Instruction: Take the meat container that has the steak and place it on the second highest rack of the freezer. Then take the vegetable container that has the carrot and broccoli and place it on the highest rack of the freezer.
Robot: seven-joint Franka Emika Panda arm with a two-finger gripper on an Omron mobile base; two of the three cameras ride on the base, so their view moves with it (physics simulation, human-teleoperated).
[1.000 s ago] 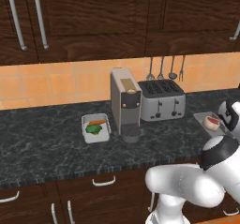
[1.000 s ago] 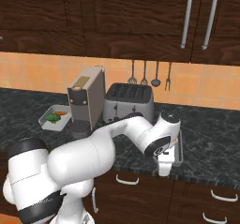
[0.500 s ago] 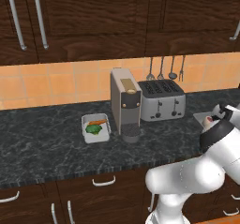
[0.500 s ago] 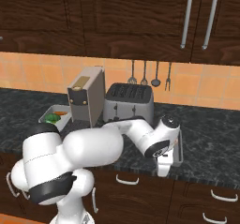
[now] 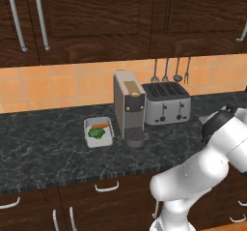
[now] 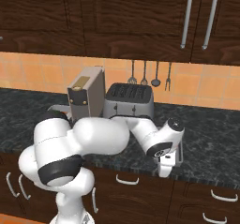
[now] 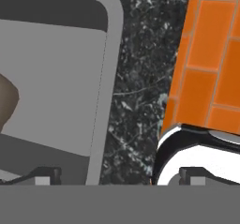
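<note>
The meat container (image 7: 56,92) is a grey tray with a rounded rim, close under my hand. A rounded brownish lump (image 7: 7,101) lies in it at the view's left edge. My gripper (image 7: 119,175) is open, with one tip over the tray and the tray's right rim between the tips. In the right base view the gripper (image 6: 168,170) hangs low at the counter's front edge. The vegetable container (image 5: 99,131) with the carrot (image 5: 100,125) and broccoli (image 5: 96,133) sits left of the coffee machine. The freezer and its racks are out of view.
A coffee machine (image 5: 129,107) and a silver toaster (image 5: 166,103) stand at the back of the dark marble counter (image 5: 43,148). Utensils (image 5: 166,70) hang on the orange tiled wall. Dark cabinets (image 5: 96,17) hang above.
The arm's elbow and forearm have swung over the meat container, which showed in the left base view a second ago and is now covered. The gripper stayed open, slightly lower.
</note>
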